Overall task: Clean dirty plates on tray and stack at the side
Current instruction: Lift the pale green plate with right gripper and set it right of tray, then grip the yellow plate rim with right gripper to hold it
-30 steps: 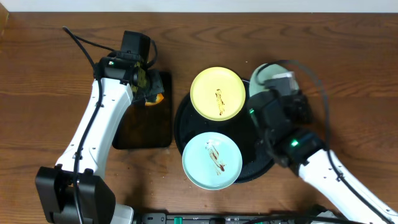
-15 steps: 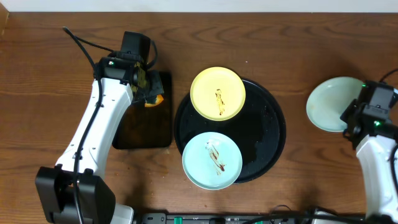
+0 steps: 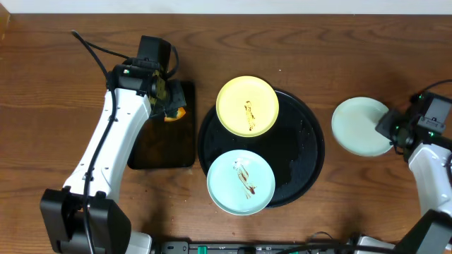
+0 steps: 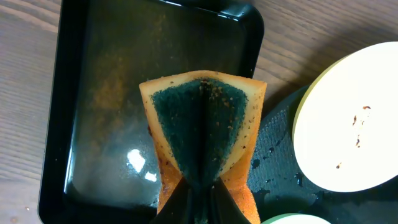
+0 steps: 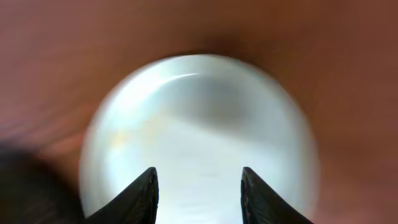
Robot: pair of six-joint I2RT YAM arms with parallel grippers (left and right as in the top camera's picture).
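We note the right fingers [image 5: 199, 186] parted and gripping nothing. The unstreaked mint plate [image 3: 360, 125] lies flat on the bare counter [image 3: 367, 56] just before them, to the right of the round tray [image 3: 300, 152]. The left fingers [image 4: 199, 190] are pinched on the sponge [image 4: 202, 118] above the small rectangular tray [image 4: 93, 93]. The streaked yellow plate [image 3: 247, 106] and blue plate [image 3: 240, 182] both lie well to the left of the right fingers, on the round tray. We judge the yellow plate nearer the sponge.

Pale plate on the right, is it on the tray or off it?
Off: the plate lies on the tabletop right of the tray.
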